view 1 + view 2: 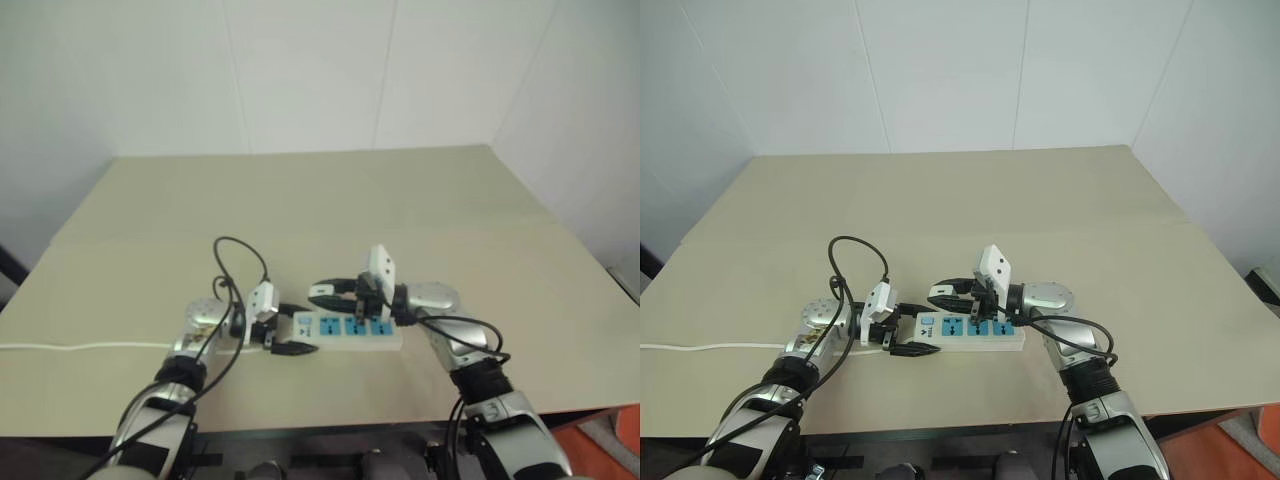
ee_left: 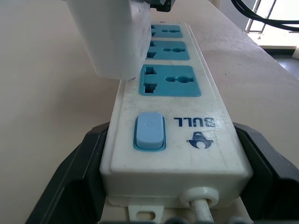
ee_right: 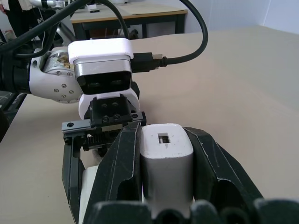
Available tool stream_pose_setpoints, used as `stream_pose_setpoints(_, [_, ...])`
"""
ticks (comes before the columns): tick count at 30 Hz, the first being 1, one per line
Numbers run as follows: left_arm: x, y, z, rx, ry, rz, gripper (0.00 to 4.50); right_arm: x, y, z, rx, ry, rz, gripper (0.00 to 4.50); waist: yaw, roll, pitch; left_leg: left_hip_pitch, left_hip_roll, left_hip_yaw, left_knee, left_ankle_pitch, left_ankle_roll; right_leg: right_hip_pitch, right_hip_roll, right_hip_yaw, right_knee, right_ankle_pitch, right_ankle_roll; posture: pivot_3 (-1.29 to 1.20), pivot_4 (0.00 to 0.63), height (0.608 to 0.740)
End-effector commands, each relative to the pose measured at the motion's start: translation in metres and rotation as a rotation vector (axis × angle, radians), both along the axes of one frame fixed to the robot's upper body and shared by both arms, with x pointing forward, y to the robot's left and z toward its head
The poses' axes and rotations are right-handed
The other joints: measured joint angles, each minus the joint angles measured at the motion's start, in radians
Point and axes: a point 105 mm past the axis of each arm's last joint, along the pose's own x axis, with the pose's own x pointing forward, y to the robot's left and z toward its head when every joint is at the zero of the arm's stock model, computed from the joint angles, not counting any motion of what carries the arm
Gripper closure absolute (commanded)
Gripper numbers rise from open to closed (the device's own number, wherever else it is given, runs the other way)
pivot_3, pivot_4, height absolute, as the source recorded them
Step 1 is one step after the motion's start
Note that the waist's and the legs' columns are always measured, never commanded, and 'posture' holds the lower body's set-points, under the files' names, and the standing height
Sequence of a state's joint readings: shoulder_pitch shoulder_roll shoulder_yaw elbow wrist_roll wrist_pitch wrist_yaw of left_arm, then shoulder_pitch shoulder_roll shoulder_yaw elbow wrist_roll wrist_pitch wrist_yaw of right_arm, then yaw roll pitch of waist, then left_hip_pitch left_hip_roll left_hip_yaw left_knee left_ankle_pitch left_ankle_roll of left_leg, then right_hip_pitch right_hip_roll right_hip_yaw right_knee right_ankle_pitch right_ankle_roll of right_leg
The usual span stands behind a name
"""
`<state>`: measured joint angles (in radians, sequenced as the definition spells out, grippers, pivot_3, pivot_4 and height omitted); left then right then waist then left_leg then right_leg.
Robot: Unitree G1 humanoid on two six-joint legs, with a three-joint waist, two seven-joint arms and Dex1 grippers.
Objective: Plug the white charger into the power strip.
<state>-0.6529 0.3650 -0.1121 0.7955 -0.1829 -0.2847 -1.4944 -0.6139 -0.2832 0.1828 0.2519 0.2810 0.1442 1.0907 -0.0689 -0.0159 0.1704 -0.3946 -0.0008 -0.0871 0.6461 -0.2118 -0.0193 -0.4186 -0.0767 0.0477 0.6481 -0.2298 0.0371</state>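
The power strip (image 1: 362,331) lies flat on the table near its front edge, blue sockets facing up. My left gripper (image 1: 305,330) is shut on its switch end, one black finger (image 2: 70,179) on each long side. The strip's blue switch (image 2: 149,130) and nearest socket (image 2: 168,80) are uncovered. My right gripper (image 3: 163,135) is shut on the white charger (image 3: 167,156), which stands upright between its fingers. In the left wrist view the charger (image 2: 114,37) hangs just above the strip, over the edge beside the first two sockets. The right gripper (image 1: 322,295) points left, level, above the strip.
The beige table (image 1: 300,200) stretches far behind the strip. The strip's thin white cord (image 1: 80,347) runs left along the table. A black cable loop (image 1: 240,255) rises from my left wrist. The table's front edge (image 1: 330,425) is close by.
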Motion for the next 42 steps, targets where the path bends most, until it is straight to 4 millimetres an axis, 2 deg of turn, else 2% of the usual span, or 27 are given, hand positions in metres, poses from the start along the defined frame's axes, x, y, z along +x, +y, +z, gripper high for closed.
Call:
stream_pose_setpoints(1, [-0.003, 0.005, -0.007, 0.035, 0.012, 0.003, 1.19, -0.007, 0.008, 0.014, 0.033, -0.032, 0.047, 3.34, 0.0, 0.0, 0.0, 0.0, 0.0, 0.0, 0.0, 0.0, 0.0, 0.0, 0.0, 0.0, 0.0, 0.0, 0.0, 0.0, 0.15, 0.74])
stream_pose_setpoints(11, [-0.002, 0.006, -0.006, 0.041, 0.011, 0.004, 1.19, -0.01, 0.008, 0.003, 0.007, -0.013, 0.061, 3.34, 0.0, 0.0, 0.0, 0.0, 0.0, 0.0, 0.0, 0.0, 0.0, 0.0, 0.0, 0.0, 0.0, 0.0, 0.0, 0.0, 0.15, 0.74])
stream_pose_setpoints(21, [-0.003, 0.008, -0.007, 0.042, 0.012, 0.007, 1.19, 0.004, -0.018, -0.024, -0.081, -0.004, -0.007, 3.34, 0.0, 0.0, 0.0, 0.005, 0.0, 0.0, -0.001, 0.0, 0.0, 0.006, 0.0, 0.0, -0.001, 0.0, 0.0, 0.0, 0.15, 0.74])
stream_pose_setpoints(24, [-0.005, 0.01, -0.008, 0.04, 0.016, 0.014, 1.19, 0.002, -0.027, -0.03, -0.116, -0.012, 0.004, 3.34, 0.001, -0.001, 0.0, 0.012, 0.0, 0.0, -0.002, 0.0, 0.0, 0.014, 0.0, 0.0, -0.003, -0.004, 0.007, 0.0, 0.15, 0.74])
stream_pose_setpoints(29, [-0.009, 0.015, -0.011, 0.046, 0.02, 0.024, 1.19, 0.001, -0.041, -0.038, -0.143, 0.004, -0.003, 3.34, 0.004, -0.001, 0.0, 0.013, 0.0, 0.0, -0.002, 0.0, 0.0, 0.014, 0.0, 0.0, -0.003, -0.005, 0.007, 0.0, 0.15, 0.74])
stream_pose_setpoints(39, [-0.011, 0.021, -0.011, 0.054, 0.021, 0.037, 1.19, 0.002, -0.051, -0.046, -0.18, 0.013, -0.009, 3.34, 0.005, -0.003, -0.002, 0.014, 0.0, 0.0, -0.002, 0.0, 0.0, 0.015, 0.0, 0.0, -0.003, -0.005, 0.007, 0.0, 0.15, 0.74])
stream_pose_setpoints(42, [-0.011, 0.021, -0.01, 0.055, 0.02, 0.04, 1.19, 0.001, -0.048, -0.047, -0.179, 0.018, 0.003, 3.34, 0.004, -0.003, -0.002, 0.014, 0.0, 0.0, -0.003, 0.0, 0.0, 0.015, 0.0, 0.0, -0.003, -0.005, 0.007, 0.0, 0.15, 0.74])
